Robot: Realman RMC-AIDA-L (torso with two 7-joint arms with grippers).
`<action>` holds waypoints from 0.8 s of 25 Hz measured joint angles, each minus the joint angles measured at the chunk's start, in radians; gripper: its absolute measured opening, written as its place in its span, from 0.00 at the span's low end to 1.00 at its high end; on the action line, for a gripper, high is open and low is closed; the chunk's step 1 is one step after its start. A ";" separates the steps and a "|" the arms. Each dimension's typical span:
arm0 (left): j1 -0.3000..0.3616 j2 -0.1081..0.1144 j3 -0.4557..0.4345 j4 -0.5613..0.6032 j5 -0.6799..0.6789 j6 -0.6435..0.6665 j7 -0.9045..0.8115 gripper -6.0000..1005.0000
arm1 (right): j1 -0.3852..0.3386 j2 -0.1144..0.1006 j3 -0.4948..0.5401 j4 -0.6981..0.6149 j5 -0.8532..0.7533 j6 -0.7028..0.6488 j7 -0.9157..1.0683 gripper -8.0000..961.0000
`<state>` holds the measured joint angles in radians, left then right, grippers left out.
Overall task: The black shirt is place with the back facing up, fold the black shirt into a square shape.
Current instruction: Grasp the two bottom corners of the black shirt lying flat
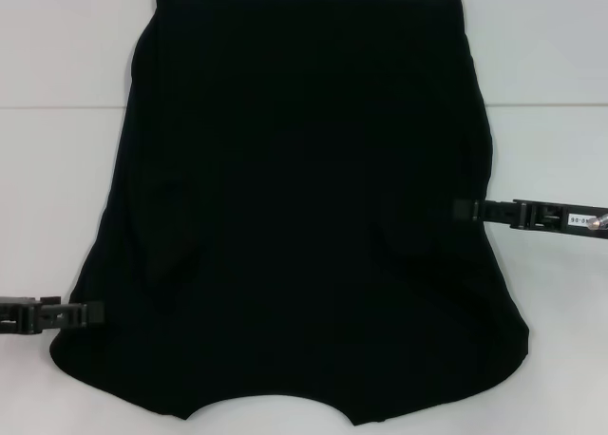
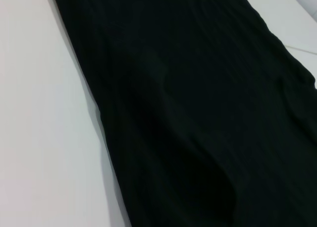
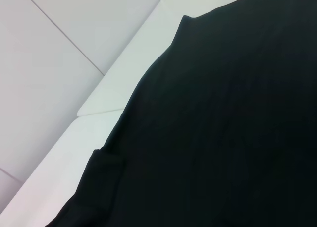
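From the head camera, the black shirt (image 1: 304, 207) lies spread flat across the white desk (image 1: 57, 122), plain side up with no print showing, its curved edge nearest the robot. The left end effector (image 1: 93, 312) sits low at the shirt's left edge, touching the cloth; whether it is wide or narrow I cannot tell. The right end effector (image 1: 458, 210) meets the right edge farther up; its state is equally unclear.

Left wrist view: the shirt (image 2: 198, 113) fills most of the picture, beside bare desk (image 2: 39, 138).

Right wrist view: the shirt (image 3: 223, 128) lies over the desk (image 3: 119, 78), one small fold at its edge.
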<state>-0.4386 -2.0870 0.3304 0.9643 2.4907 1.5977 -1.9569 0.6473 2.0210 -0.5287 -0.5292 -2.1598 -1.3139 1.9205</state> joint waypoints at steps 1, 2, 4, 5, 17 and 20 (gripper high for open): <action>-0.001 0.001 0.001 -0.001 0.004 -0.001 0.000 0.93 | 0.000 0.000 0.000 0.000 0.000 0.001 0.000 0.61; -0.003 0.001 0.002 -0.001 0.008 -0.002 0.000 0.93 | 0.000 0.000 0.001 0.000 0.000 0.002 0.000 0.61; -0.004 0.001 0.005 -0.001 0.019 -0.003 0.001 0.93 | -0.001 -0.001 0.003 0.000 0.000 0.006 0.001 0.61; -0.005 0.001 0.008 -0.001 0.023 -0.005 0.003 0.92 | -0.001 -0.001 0.005 0.000 0.000 0.007 0.001 0.61; -0.010 0.004 0.034 -0.004 0.044 -0.040 0.012 0.70 | -0.004 -0.003 0.009 0.000 0.000 0.007 0.003 0.61; -0.011 0.004 0.034 -0.006 0.048 -0.047 0.011 0.58 | -0.007 -0.002 0.009 0.000 0.000 0.005 0.003 0.61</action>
<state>-0.4494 -2.0831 0.3648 0.9580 2.5386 1.5511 -1.9454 0.6402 2.0185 -0.5201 -0.5292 -2.1598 -1.3093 1.9234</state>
